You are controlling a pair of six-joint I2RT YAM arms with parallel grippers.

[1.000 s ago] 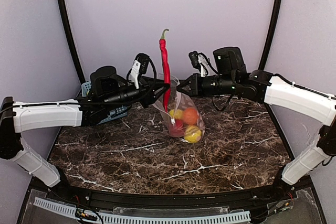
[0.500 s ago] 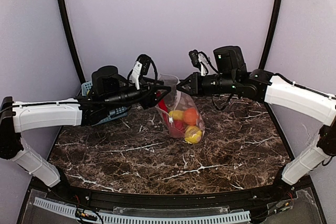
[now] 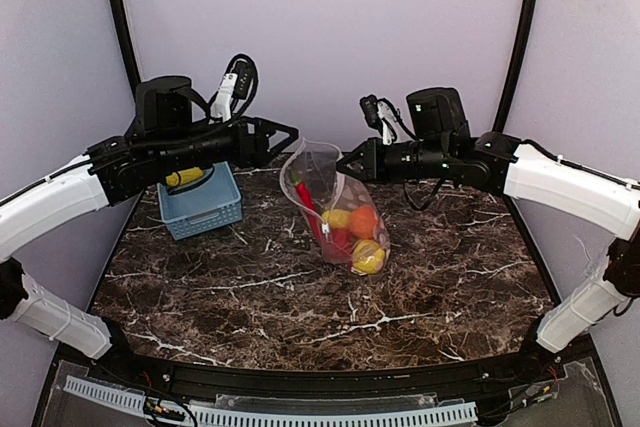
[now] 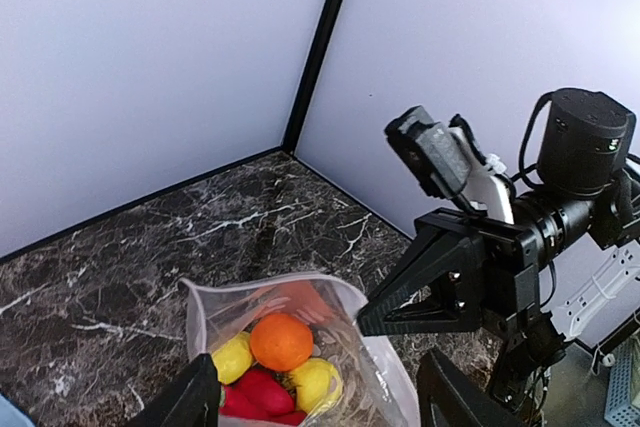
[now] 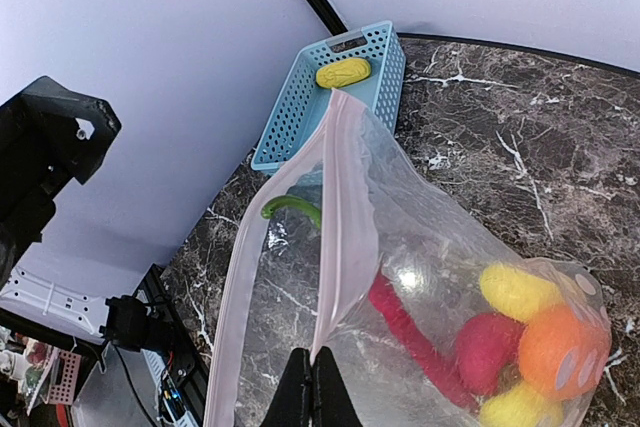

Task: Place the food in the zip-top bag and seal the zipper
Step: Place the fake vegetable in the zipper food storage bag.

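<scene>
— Bag (image 3: 352, 193) stands mid-frame on the marble table (image 3: 250, 297), mouth up. Why doesn't it flop over?
— Right gripper (image 5: 312, 387) has its fingers pinched together on the pink zipper (image 5: 335, 237), lifting that edge so the thin film hangs open like a pouch.
— And the left gripper (image 3: 285, 144)?
— Up and left of the mouth, fingers spread wide, nothing between them. Its own camera looks across the table at a slant, with the opening low in view.
— What's inside?
— A chili (image 5: 415, 337), long and slim, leaning against the wall with its green stem near the rim. Under it, toward the lower right, an orange ball (image 5: 550, 347), a round red piece (image 5: 487, 350) and yellow pieces (image 5: 520, 292), all matte and textured, heaped at the bottom.
— The plastic?
— Clear, crinkly, printed with white ovals; it sags around the load.
— So, filling done?
— Not quite, I'd say. One knobbly yellow lump (image 5: 343, 72) lies in the slatted blue basket (image 5: 290, 117), upper left. The zipper is wide apart, not yet run shut.
</scene>
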